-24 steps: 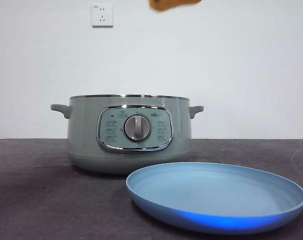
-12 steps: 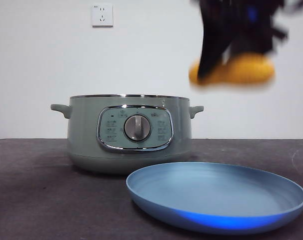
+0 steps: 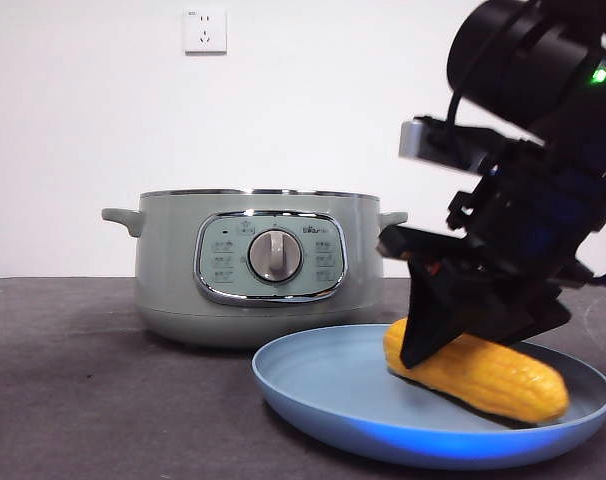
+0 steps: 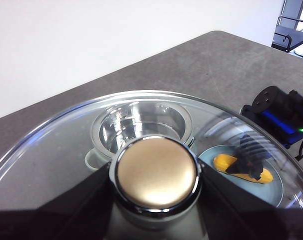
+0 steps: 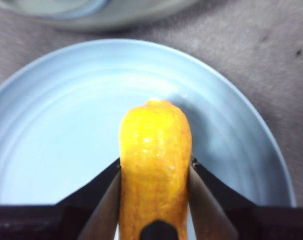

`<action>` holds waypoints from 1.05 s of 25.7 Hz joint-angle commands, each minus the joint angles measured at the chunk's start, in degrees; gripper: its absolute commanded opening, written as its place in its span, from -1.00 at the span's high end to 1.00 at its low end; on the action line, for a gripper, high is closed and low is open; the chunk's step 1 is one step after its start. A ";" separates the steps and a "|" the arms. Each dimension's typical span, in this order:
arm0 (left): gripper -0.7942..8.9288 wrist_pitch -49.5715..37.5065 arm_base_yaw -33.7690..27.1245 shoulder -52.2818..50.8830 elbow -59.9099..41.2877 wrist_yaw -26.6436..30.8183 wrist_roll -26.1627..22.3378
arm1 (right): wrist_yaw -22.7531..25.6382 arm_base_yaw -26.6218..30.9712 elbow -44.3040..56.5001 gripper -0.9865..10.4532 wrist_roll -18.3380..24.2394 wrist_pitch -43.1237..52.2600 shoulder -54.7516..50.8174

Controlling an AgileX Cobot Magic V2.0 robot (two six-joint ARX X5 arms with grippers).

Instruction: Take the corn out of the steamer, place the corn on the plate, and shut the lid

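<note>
The sage-green steamer stands open at the middle of the table, without its lid. The light-blue plate lies in front of it to the right. My right gripper is shut on the yellow corn, which lies low in the plate. The right wrist view shows the corn between my jaws over the plate. My left gripper is shut on the knob of the glass lid and holds it high above the steamer. The lid is out of the front view.
The dark grey table runs back to a white wall with an outlet. The right arm fills the upper right of the front view. The steamer's rim lies just beyond the plate.
The right gripper has come down and to the right with the corn, from above the steamer into the plate. The steamer and the plate have not moved.
</note>
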State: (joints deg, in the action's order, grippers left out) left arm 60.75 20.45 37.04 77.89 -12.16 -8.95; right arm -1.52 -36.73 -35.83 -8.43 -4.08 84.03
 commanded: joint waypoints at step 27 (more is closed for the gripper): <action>0.85 -35.43 1.99 24.87 -1.88 -6.29 1.05 | -0.26 -0.44 -1.16 -0.12 0.70 -15.80 -42.66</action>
State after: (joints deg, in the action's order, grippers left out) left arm 29.02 22.00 61.69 76.18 -18.06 -8.32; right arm -2.15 -37.15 -36.95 -7.94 -19.53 43.40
